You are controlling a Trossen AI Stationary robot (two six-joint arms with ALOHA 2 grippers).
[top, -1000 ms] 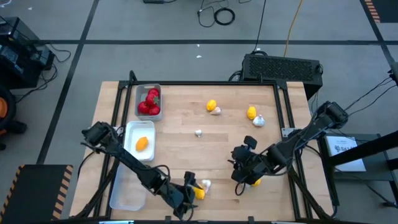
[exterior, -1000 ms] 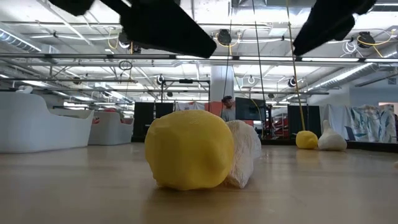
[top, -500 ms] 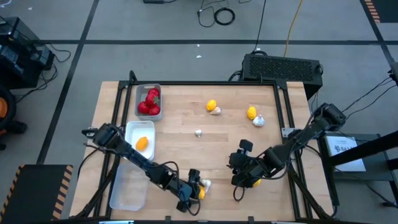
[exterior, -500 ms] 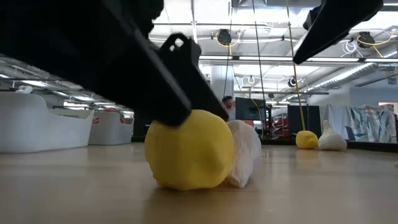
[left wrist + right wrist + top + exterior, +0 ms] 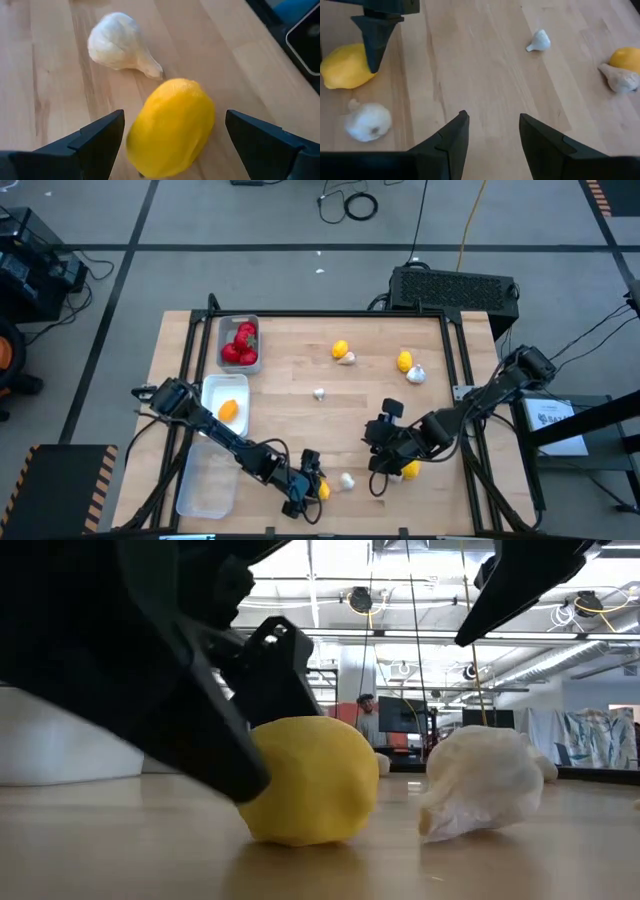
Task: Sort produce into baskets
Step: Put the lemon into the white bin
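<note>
A lemon (image 5: 322, 491) lies on the worktop (image 5: 300, 420) near its front edge, and it is seen in the left wrist view (image 5: 171, 127) between the two spread fingers of the left hand (image 5: 309, 485). The fingers are set wide on either side of the lemon, and no contact with it can be made out; the left hand is released. In the low view the lemon (image 5: 308, 780) is shown resting on the wood with a dark finger (image 5: 210, 730) low against its side.

A garlic bulb (image 5: 346, 480) lies just beside the lemon, apart from it, on the side toward the right arm. It is seen beyond the lemon in the left wrist view (image 5: 120, 43) and beside it in the low view (image 5: 482, 782).

The right hand (image 5: 380, 463) is held over the worktop nearby, with a second lemon (image 5: 408, 470) beside it. Its fingers (image 5: 451, 140) are seen part open in the right wrist view, with only bare wood between them, so nothing is grasped.

Farther back, a small garlic piece (image 5: 319, 393) lies alone at mid-worktop. Two pairs of lemon and garlic, (image 5: 341, 349) and (image 5: 405, 361), are placed near the back edge.

Three trays are lined along the left side: the back tray (image 5: 225, 329) is filled with red pieces (image 5: 241, 346), the middle tray (image 5: 212, 393) holds one orange piece (image 5: 228, 411), and the front tray (image 5: 208, 480) is partly crossed by the left arm.
</note>
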